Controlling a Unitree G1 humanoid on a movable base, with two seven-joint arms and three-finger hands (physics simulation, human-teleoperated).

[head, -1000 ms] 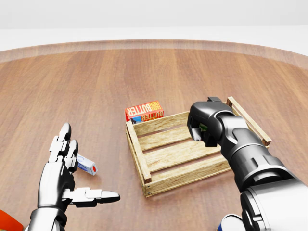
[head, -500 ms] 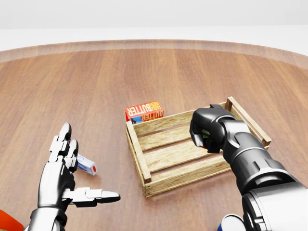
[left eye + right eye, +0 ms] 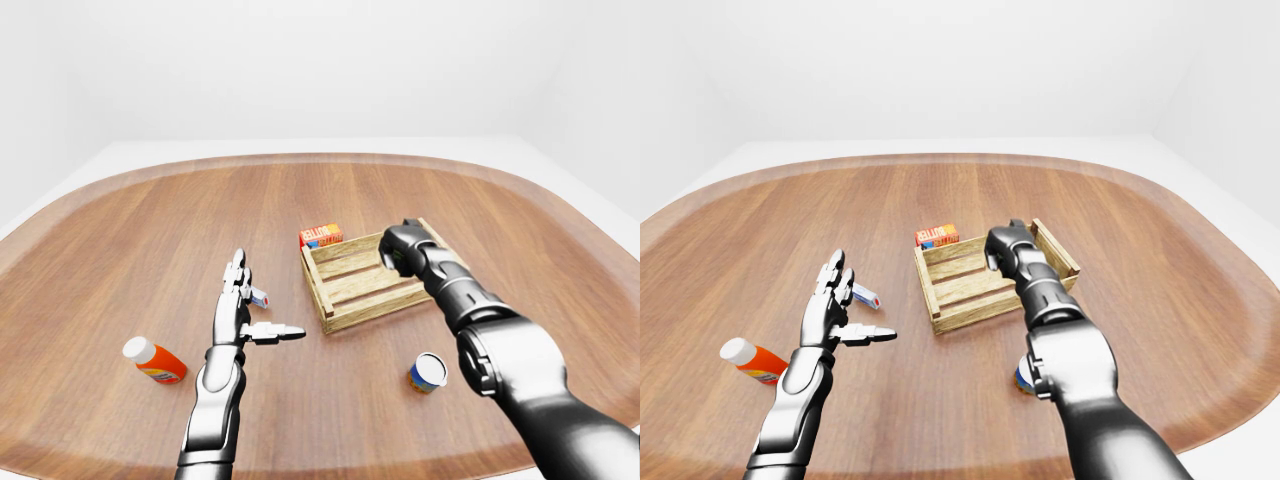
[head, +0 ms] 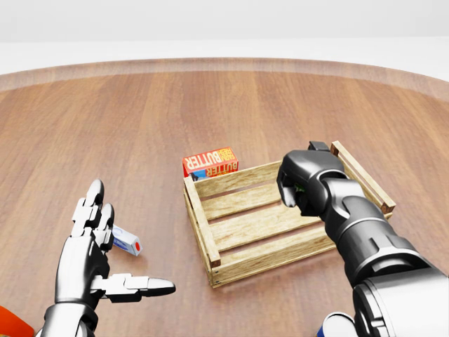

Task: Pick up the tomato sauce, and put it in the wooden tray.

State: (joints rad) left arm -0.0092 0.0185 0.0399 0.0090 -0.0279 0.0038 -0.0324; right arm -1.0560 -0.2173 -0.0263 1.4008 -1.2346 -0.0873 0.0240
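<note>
Our right hand (image 4: 298,184) is clenched over the wooden tray (image 4: 238,223); something green shows inside it, but we cannot tell what. Our left hand (image 4: 95,246) is spread open at 8 o'clock. A butter box (image 4: 210,161) touches the tray at 11 o'clock.

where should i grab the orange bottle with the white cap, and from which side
Grip the orange bottle across its mid-body, from above: it lies on its side on the table, white cap toward the left-eye view's upper left, so a grip straddles the round sides. The open left hand looks nearest.
</note>
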